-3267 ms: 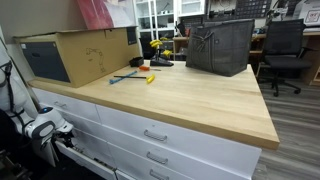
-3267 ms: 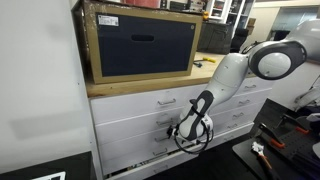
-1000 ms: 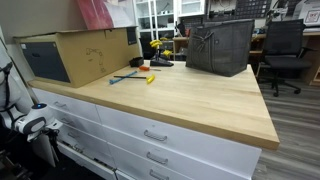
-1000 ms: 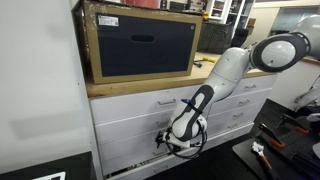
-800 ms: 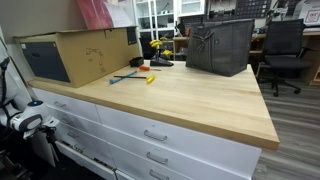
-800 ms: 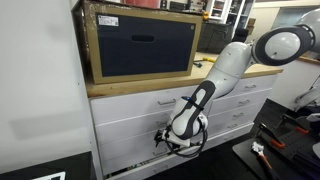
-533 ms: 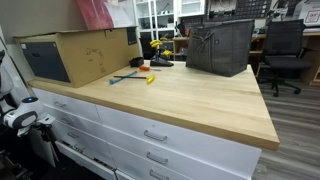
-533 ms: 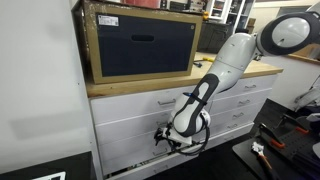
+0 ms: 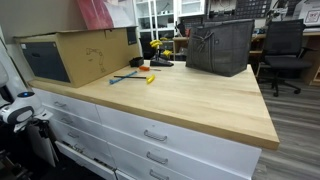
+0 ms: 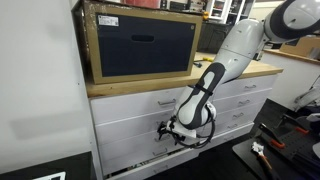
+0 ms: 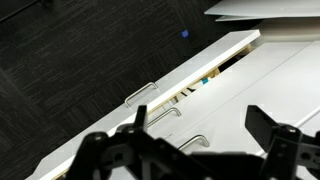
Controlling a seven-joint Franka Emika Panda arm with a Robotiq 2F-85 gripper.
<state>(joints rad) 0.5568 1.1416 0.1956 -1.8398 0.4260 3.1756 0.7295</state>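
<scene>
In an exterior view, the gripper (image 9: 38, 122) hangs well below the cardboard box (image 9: 80, 52), in front of the drawers under the counter (image 9: 190, 100).

In an exterior view, the gripper (image 10: 165, 131) sits close to the drawer fronts below the box, and a low drawer (image 10: 135, 160) looks ajar.

In the wrist view, the gripper (image 11: 195, 140) is spread and empty. The drawer (image 11: 190, 65) is open only a slit, and its handle (image 11: 140, 93) is untouched. Most of the opening looks left to do.

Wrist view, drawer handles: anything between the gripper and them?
Nothing visible. The open gripper faces the handles, with only open space between its fingers and them. One drawer stands slightly ajar, but it does not block the way.
</scene>
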